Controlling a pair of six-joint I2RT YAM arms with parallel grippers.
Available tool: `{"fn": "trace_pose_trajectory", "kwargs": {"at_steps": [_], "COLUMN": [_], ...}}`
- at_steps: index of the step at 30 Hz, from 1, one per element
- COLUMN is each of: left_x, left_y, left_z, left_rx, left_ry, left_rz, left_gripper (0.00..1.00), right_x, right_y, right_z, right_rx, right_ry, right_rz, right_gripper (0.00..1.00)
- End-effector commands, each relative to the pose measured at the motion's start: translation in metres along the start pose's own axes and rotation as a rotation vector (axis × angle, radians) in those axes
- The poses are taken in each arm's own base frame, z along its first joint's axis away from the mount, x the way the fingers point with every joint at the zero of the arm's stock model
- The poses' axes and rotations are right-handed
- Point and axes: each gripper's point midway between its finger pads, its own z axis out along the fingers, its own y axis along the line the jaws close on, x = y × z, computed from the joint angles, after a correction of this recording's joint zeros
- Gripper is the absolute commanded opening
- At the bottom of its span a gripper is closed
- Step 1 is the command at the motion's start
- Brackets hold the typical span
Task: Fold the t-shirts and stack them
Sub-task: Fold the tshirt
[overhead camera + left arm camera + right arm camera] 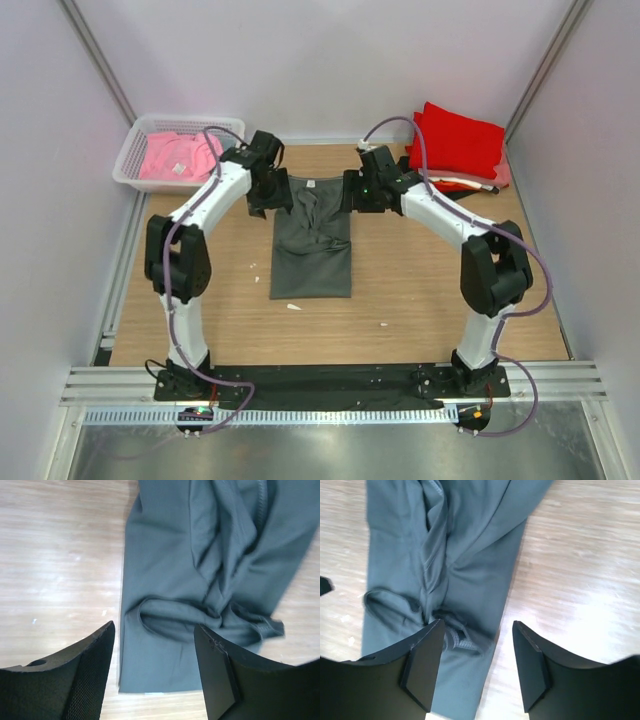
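Observation:
A dark grey t-shirt (311, 245) lies folded lengthwise into a narrow strip on the wooden table (420, 290), its white neck label (310, 184) at the far end. My left gripper (270, 198) is open and empty over the shirt's far left corner; the cloth shows between its jaws in the left wrist view (160, 650). My right gripper (356, 192) is open and empty over the far right edge, which shows in the right wrist view (470, 580). Folded red t-shirts (458, 140) are stacked at the far right. A pink t-shirt (175, 155) lies in the basket.
A white latticed basket (135, 172) stands at the far left corner. Grey walls close in the table on three sides. Small white specks (294, 306) lie on the wood near the shirt's hem.

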Motion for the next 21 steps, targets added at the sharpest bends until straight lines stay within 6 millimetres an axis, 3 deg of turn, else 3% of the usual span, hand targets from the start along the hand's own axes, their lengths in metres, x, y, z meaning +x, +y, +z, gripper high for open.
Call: {"fn": "trace_pose_trajectory", "kwargs": {"at_steps": [1,2,4,5,7,8,11,15,21], "left_x": [-0.008,0.008,0.018,0.039,0.055,0.073,0.090,0.104,0.104], "left_y": [-0.002,0.002,-0.003,0.002,-0.006,-0.006,-0.013,-0.016,-0.015], "left_z": [-0.083,-0.076,-0.088,-0.075,-0.069,-0.058,-0.039,-0.020,0.003], "left_rx": [0.058,0.061,0.119,0.110,0.162,0.168,0.171,0.146,0.112], "left_ry": [-0.149,-0.132,-0.176,-0.132,-0.117,-0.075,-0.031,0.018,0.044], "left_rz": [0.007,0.013,0.015,0.022,0.020,0.028,0.039,0.062,0.065], "left_gripper": [0.65,0.64,0.61,0.60,0.59,0.58,0.57,0.56,0.56], "right_x": [-0.019,0.008,0.022,0.050,0.071,0.091,0.112,0.121,0.120], "right_y": [0.012,0.015,0.031,0.038,0.047,0.054,0.057,0.061,0.055], "right_z": [-0.056,-0.053,-0.061,-0.055,-0.051,-0.044,-0.027,-0.005,0.023], "right_rx": [-0.044,-0.081,-0.153,-0.166,-0.166,-0.161,-0.129,-0.132,-0.085], "right_ry": [-0.086,-0.025,-0.027,0.028,0.067,0.111,0.169,0.211,0.249], "right_rz": [0.005,0.015,0.038,0.028,0.026,0.005,0.013,0.033,0.014], "right_gripper": [0.62,0.57,0.41,0.39,0.26,0.22,0.15,0.14,0.11]}}
